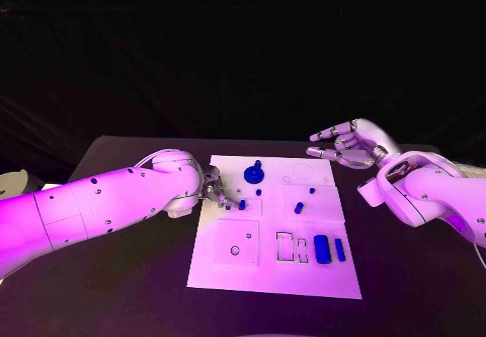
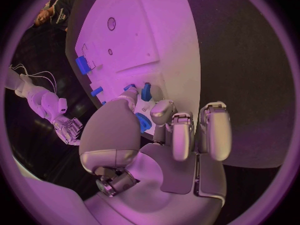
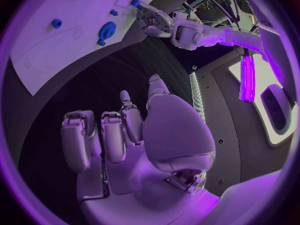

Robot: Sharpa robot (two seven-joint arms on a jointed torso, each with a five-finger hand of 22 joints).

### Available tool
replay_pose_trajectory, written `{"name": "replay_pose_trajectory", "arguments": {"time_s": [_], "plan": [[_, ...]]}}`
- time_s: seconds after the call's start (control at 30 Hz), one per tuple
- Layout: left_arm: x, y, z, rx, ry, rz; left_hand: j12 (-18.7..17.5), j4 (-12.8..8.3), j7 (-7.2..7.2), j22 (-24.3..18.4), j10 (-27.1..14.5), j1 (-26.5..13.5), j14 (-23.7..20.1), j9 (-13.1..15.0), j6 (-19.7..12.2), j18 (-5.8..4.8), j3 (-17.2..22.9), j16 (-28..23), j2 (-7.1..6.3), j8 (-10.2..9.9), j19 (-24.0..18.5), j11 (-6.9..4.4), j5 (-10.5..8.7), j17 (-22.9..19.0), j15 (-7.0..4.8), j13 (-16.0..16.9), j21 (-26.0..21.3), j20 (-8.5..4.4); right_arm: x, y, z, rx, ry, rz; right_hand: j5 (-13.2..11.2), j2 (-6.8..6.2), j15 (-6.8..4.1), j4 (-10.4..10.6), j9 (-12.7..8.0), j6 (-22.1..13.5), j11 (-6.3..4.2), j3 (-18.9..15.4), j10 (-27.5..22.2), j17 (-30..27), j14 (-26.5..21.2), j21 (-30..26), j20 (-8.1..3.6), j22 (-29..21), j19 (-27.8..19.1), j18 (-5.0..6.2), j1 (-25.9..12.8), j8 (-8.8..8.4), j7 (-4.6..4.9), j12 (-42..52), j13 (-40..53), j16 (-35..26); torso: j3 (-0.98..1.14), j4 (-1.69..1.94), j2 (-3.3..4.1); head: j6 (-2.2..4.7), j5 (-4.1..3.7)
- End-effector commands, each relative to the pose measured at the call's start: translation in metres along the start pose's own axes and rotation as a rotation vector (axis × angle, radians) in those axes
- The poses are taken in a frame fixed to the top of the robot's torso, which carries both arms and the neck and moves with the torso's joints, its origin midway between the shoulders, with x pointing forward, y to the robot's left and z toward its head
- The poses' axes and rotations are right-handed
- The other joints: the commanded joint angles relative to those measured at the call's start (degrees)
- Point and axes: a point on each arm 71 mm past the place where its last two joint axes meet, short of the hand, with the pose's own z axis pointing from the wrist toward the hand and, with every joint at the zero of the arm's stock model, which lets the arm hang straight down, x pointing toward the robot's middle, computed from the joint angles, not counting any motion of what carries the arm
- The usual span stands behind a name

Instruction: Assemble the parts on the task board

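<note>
White task board lies mid-table. Left hand pinches a small blue part at its left edge. Right hand hovers off its far-right corner, fingers loosely curled, holding nothing. Blue gear nearby.

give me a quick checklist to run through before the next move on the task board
1. Left hand at the white plate task board's left edge, its fingers pinching a small blue peg: ok.
2. Right hand holds nothing, off the board's far right corner: ok.
3. Round blue gear part free on the board: ok.
4. Two long blue bar parts lying untouched: ok.
5. Peg lined up over its hole: cannot tell.
</note>
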Motion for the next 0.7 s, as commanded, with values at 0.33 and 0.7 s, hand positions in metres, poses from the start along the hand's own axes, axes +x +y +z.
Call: {"name": "replay_pose_trajectory", "arguments": {"time_s": [0.33,0.7], "plan": [[0.0071,0.0055,0.0005,-0.027,0.017,0.004,-0.21,-0.06,0.05,10.48,-0.30,-0.01,5.94,-0.09,-0.62,-0.54,-0.33,0.18,1.48,-0.25,3.54,-0.19,0.15,15.09,-0.27,-0.12,-0.36,-0.24,0.0038,-0.0008,-0.0003,-0.004,0.022,-0.004,-0.31,0.30,0.15,0.08,0.08,-0.18,0.03,-0.35,-0.52,9.31,4.74,-0.26,0.25,10.55,3.52,0.78,0.41,-0.02,-0.03,-0.21,6.21,-0.34,0.01,0.01,0.03,0.03,0.03],[0.0018,0.0128,-0.0036,-0.022,-0.015,-0.089,-0.77,-0.14,0.14,9.72,-0.73,0.86,5.94,-0.17,-1.02,-0.25,0.06,0.18,1.48,-0.42,3.13,-0.13,0.14,15.09,-0.28,-0.89,-1.51,-0.23,0.0061,-0.0022,-0.0002,-0.001,0.027,-0.002,-0.31,0.30,0.15,0.08,0.08,-0.18,0.03,-0.35,-0.52,9.31,4.74,-0.26,0.25,10.55,3.52,0.78,0.41,-0.02,-0.03,-0.21,6.21,-0.34,0.04,-0.03,-0.02,0.06,0.07]]}}
